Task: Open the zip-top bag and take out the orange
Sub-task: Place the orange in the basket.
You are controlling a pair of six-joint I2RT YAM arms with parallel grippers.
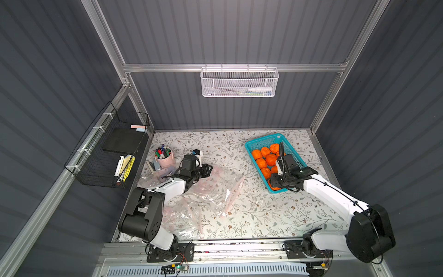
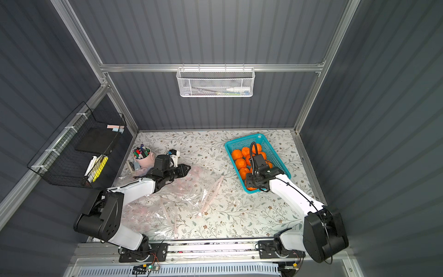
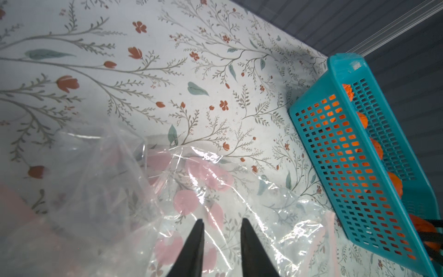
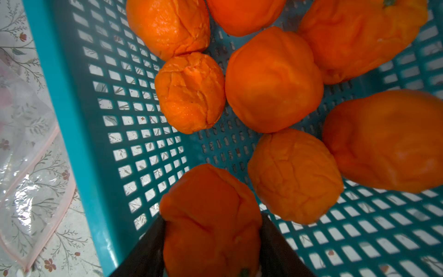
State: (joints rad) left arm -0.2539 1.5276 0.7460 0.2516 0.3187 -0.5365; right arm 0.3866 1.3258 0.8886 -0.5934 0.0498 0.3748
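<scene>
Our right gripper [image 4: 213, 217] is clamped on the orange [image 4: 211, 239] over the teal basket [image 4: 67, 100], beside other oranges [image 4: 273, 81] (some wrinkled). Our left gripper [image 3: 222, 220] hangs above the crumpled clear zip-top bag [image 3: 182, 182] on the floral tabletop [image 3: 143, 72], jaws parted and empty.

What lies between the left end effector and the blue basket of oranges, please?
Crumpled clear bag, then a strip of bare flowered tablecloth, as the left wrist view shows.
</scene>
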